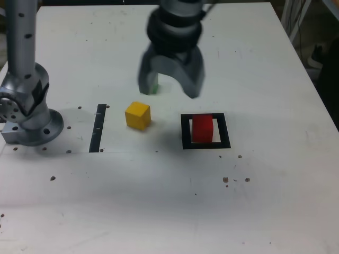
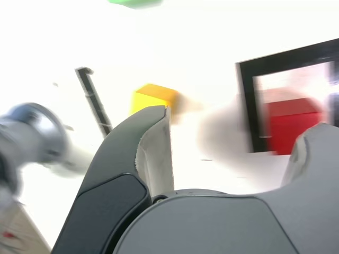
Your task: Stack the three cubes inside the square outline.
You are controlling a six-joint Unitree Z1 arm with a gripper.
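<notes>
- Desk point(image 1: 159, 211) up front, bare and speckled.
- Hand point(image 1: 170, 87) hovers with jaws apart, empty.
- Square outline point(image 1: 185, 132) just below-right of the hand holds the red cube point(image 1: 202, 128).
- Yellow cube point(image 1: 137, 115), below-left: looks light, rigid; pinch opposite flat faces.
- Green cube point(image 1: 154, 89) peeks out behind the hand.

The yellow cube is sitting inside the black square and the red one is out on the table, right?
No, it's the other way round. In the exterior view the red cube sits inside the square outline, and the yellow cube is out on the bare table, between the outline and the black strip.
</notes>
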